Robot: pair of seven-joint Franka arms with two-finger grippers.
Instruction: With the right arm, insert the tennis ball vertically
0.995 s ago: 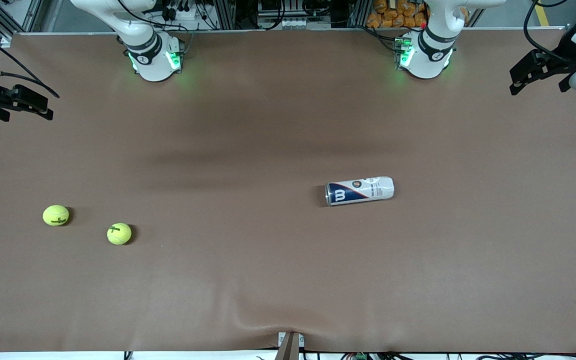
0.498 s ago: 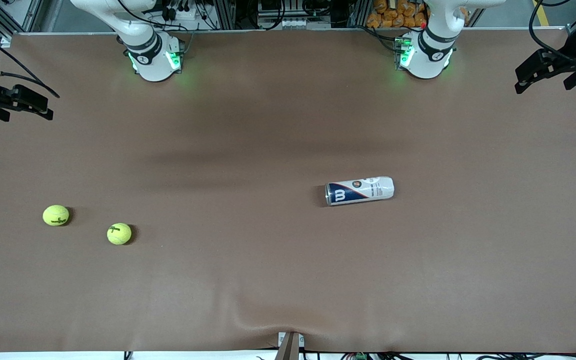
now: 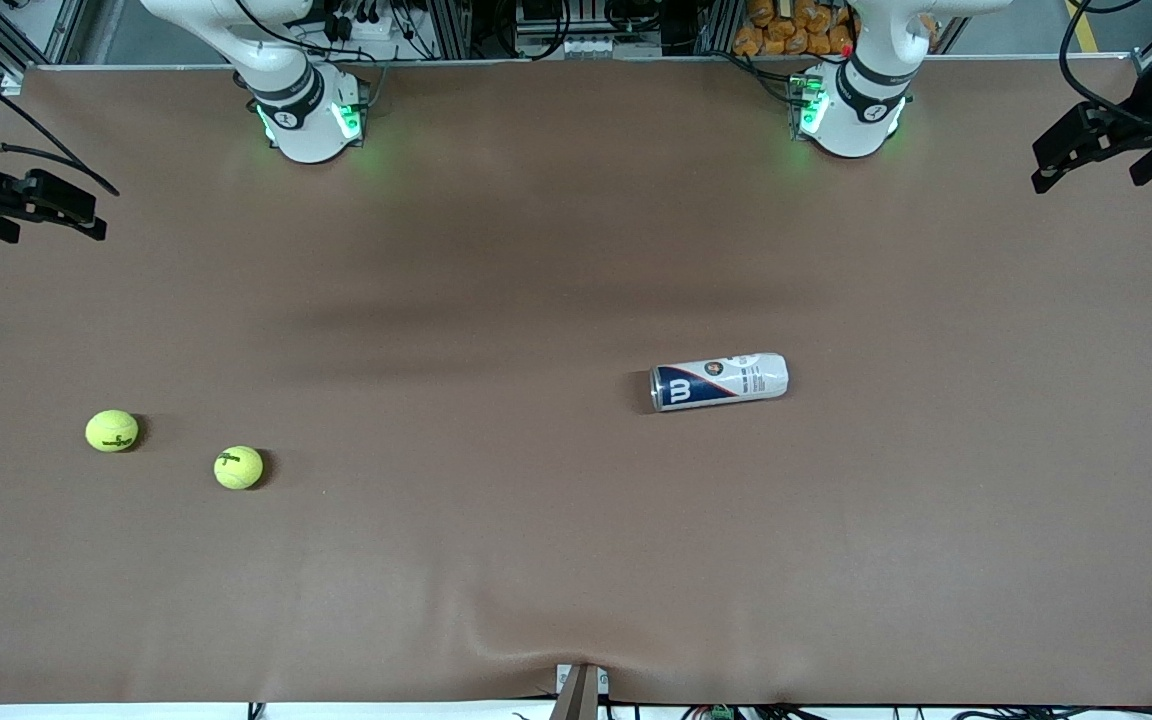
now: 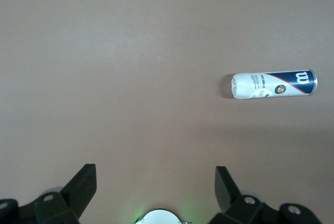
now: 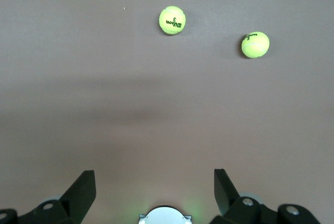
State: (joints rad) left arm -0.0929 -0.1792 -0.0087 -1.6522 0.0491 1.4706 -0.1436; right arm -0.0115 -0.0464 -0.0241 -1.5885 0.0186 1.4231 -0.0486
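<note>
Here, in the front view, two yellow tennis balls lie on the brown table [image 3: 576, 560] toward the right arm's end. One tennis ball [image 3: 112, 431] is well in from the table's edge, and the other tennis ball [image 3: 238, 467] lies just a bit nearer to the front camera. The ball can [image 3: 719, 381] lies on its side, well apart from the balls, toward the left arm's end. It likely must stand up before a ball can drop in from above. The right gripper [image 3: 86, 218] hangs high over the table's edge at its own end, empty. The left gripper [image 3: 1061, 160] hangs over the edge at the other end and waits.

Next, in the left wrist view, the left gripper [image 4: 155, 190] has its two fingers spread wide, with nothing between them. The can [image 4: 274, 84] lies far off on the table.

Last, in the right wrist view, the right gripper [image 5: 154, 190] is also spread wide and holds nothing. Both balls [image 5: 172, 20] [image 5: 255, 45] show ahead of it, so it looks ready to go and pick one.
</note>
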